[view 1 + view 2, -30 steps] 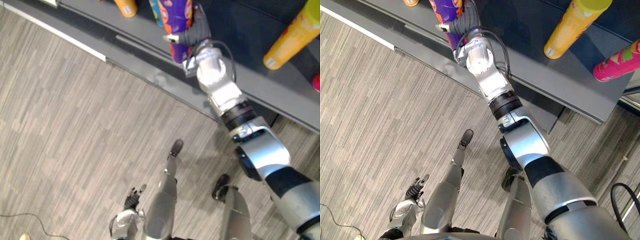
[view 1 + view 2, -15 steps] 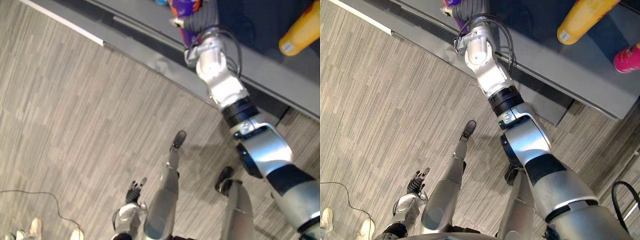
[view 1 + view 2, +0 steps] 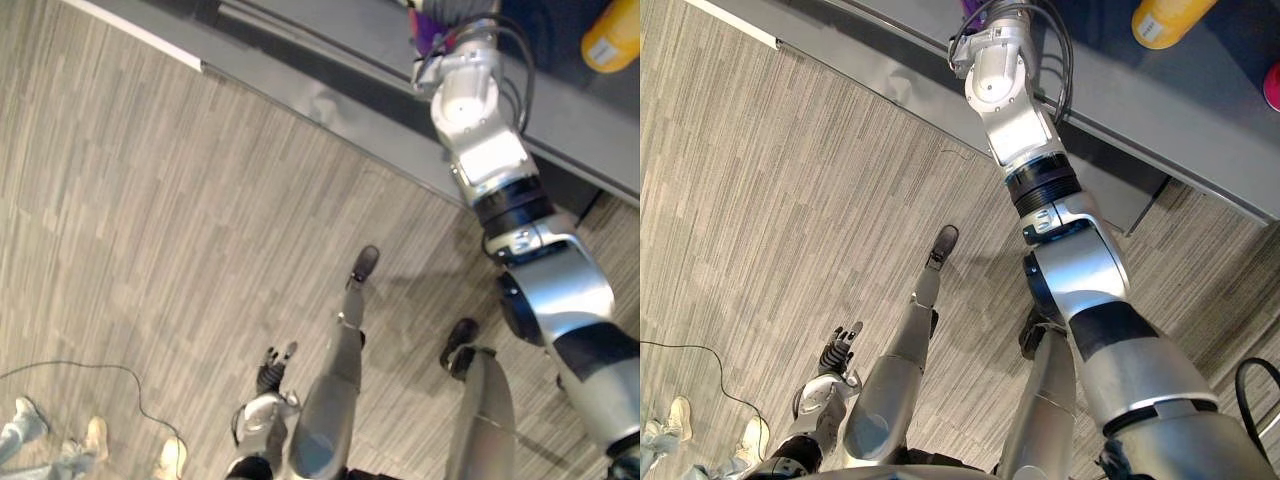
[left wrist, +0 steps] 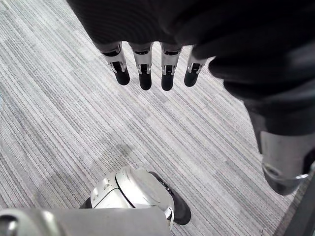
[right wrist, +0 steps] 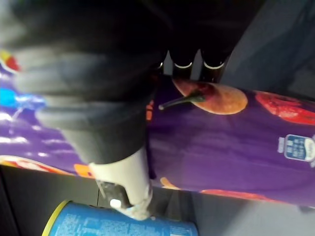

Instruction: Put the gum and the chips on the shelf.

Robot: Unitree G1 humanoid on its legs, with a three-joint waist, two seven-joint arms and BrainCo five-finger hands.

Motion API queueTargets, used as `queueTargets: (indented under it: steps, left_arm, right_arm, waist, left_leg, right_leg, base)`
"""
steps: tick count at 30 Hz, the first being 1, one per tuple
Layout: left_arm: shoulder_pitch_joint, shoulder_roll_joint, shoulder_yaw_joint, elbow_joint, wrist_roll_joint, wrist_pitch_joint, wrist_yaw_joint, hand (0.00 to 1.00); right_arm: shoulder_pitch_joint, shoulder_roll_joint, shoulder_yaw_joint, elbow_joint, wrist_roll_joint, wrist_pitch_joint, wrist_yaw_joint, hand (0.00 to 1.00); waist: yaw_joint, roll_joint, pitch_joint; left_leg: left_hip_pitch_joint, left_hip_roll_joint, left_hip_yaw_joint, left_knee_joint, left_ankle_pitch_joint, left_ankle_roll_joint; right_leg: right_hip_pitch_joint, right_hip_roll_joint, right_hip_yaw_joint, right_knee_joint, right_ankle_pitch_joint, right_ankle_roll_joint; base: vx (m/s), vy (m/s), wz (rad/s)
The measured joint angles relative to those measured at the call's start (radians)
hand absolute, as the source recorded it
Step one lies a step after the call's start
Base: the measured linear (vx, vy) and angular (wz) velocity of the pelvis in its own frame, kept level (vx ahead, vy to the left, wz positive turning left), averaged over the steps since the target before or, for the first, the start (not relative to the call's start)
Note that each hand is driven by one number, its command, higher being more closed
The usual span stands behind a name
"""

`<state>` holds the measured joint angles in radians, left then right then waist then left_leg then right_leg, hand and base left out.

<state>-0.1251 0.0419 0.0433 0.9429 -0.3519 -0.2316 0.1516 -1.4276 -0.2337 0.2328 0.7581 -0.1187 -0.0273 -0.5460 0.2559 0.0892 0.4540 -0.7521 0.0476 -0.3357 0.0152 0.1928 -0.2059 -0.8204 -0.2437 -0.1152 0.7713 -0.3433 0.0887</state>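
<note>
- Gripped the purple chips can (image 5: 236, 147) in the right hand (image 5: 120, 172), fingers (image 5: 211, 66) curled over one side and thumb pressed against the other.
- Held that can at the dark grey shelf (image 3: 1210, 100) on the far side of the scene, just beside a blue can (image 5: 123, 228) with a yellow rim.
- Could not tell whether the chips can touched the shelf board.
- Hung the left hand (image 4: 143, 69) low at the near left above the striped grey carpet (image 3: 150, 220), fingers straight, slightly apart and holding nothing.
- Noted a yellow can (image 3: 1168, 18) farther right on the shelf, well apart from the right hand, and a pink thing (image 3: 1273, 85) at the right edge.
- Noted a person's shoes (image 3: 675, 415) on the carpet in the near left corner.
</note>
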Motion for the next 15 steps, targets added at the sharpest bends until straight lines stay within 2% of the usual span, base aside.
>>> queueTargets:
  steps: [15]
  left_arm:
    - [-0.004,0.0,-0.019,-0.039,0.0,-0.008,0.001,0.0]
  right_arm:
    - [-0.033,-0.064,0.009,0.004,0.002,-0.009,-0.019,1.0]
  waist:
    - [0.01,0.01,-0.002]
  left_leg:
    - [-0.031,-0.009,0.001,0.009,0.002,0.002]
  right_leg:
    - [-0.035,-0.009,0.004,0.019,-0.003,0.0]
  base:
    - [0.04,-0.047,0.02]
